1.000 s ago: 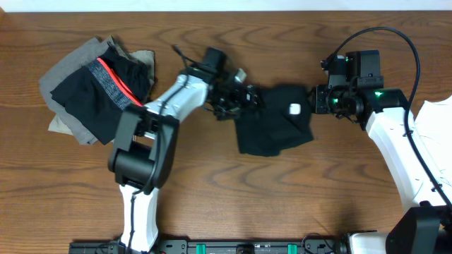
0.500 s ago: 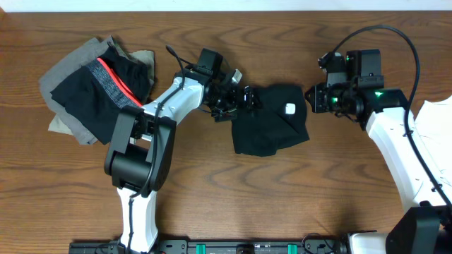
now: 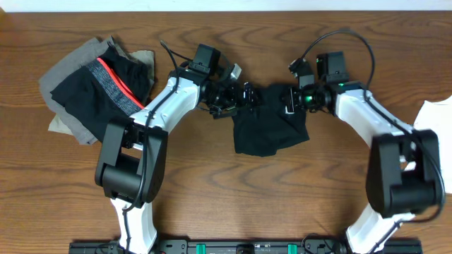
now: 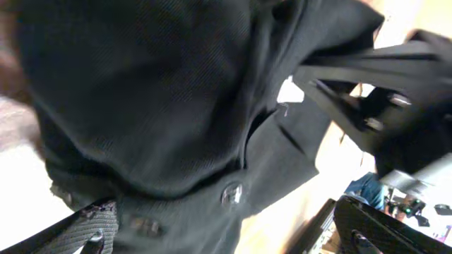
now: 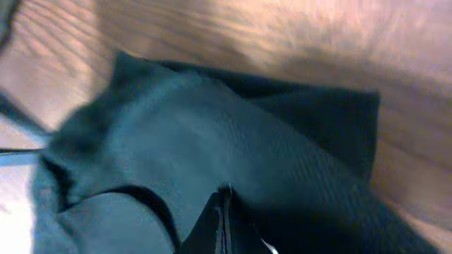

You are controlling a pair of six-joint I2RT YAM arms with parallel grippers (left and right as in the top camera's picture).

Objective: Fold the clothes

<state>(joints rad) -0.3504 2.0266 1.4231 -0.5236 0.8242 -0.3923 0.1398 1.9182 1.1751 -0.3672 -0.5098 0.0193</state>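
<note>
Step in hand: judged as the pick-up and spread-out stage; no fold has been made yet.
Task thing: the crumpled black short-sleeved T-shirt (image 3: 272, 130) is bunched at frame centre on the brown wooden table (image 3: 212, 190). Its small white neck label (image 3: 289, 108) is seen at its upper right.
Other clothes: a heap of grey, tan and red-banded black garments (image 3: 92, 88) is left at the upper left, well apart from the T-shirt. A white piece (image 3: 434, 116) is cut off by the right edge.
Left gripper (image 3: 244, 95): placed at the T-shirt's upper left edge, above the cloth. It is spread, not pinching.
Right gripper (image 3: 291, 99): placed at the upper right edge, just beside the label. Its fingers are seen pressed together with the tips on the cloth; whether a fold is caught between them cannot be told.
Next move calls for: two separate holds near the collar or shoulders, then the cloth drawn apart and laid flat. The grippers are near each other, so a clash is judged possible.
Overhead only: the whole layout, the label, the heap and both arms' positions.
Left wrist only: the T-shirt (image 4: 155, 106) fills the frame as close dark folds, with dark struts at the right, likely the other arm.
Right wrist only: the closed fingertips (image 5: 222, 201) are shown on the T-shirt (image 5: 233, 141), with bare table (image 5: 318, 42) above the cloth edge.
</note>
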